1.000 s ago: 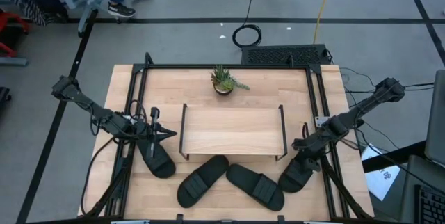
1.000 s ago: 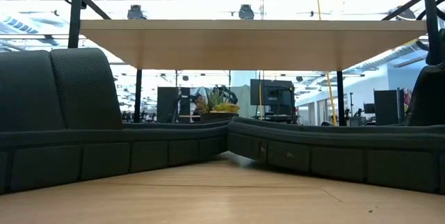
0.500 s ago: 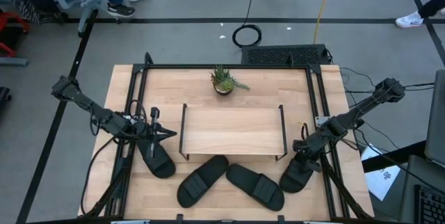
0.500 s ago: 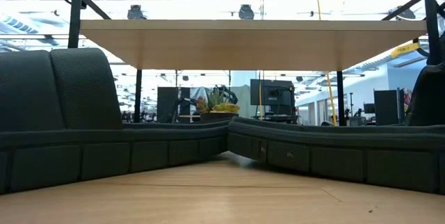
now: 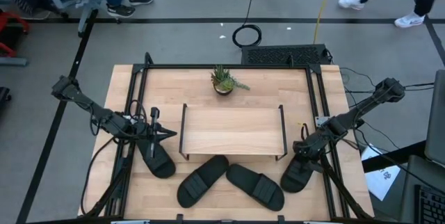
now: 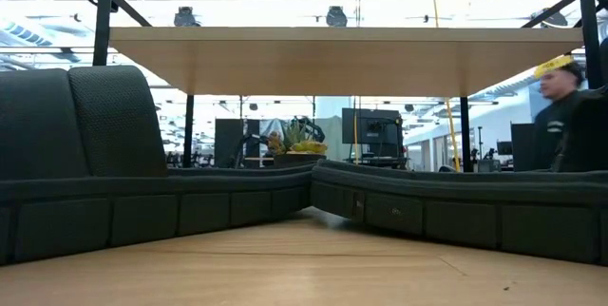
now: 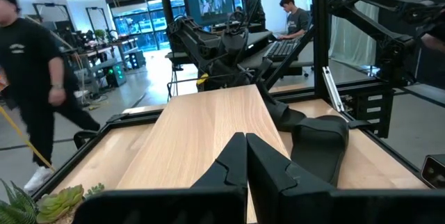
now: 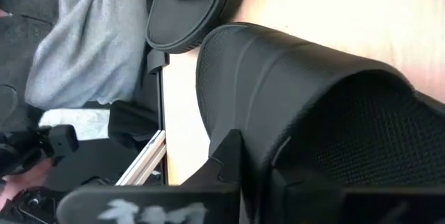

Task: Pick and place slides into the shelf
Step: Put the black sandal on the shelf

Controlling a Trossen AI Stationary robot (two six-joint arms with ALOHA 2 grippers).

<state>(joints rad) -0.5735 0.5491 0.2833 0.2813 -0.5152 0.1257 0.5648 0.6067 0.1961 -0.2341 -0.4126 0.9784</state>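
Light wooden tabletop (image 5: 125,85) carries everything we see: at nine o'clock our left gripper (image 5: 157,133) waits with its fingers pressed together and empty above one of the matte black foam slide sandals (image 5: 156,156). Two more lie at six o'clock before the low wood-topped shelf (image 5: 233,130), nothing on it. At four o'clock our right gripper (image 5: 304,153) has clamped the fourth slide's (image 5: 297,172) strap; light, soft and bendy, we judge it best taken there.

My two dark arms, slim, jointed and strung with cable.

My left arm (image 5: 94,109) and right arm (image 5: 354,116) are matte black tubes with blocky joints and thin black cables; my left gripper (image 7: 245,156) ends in two angular black fingers (image 7: 268,165).
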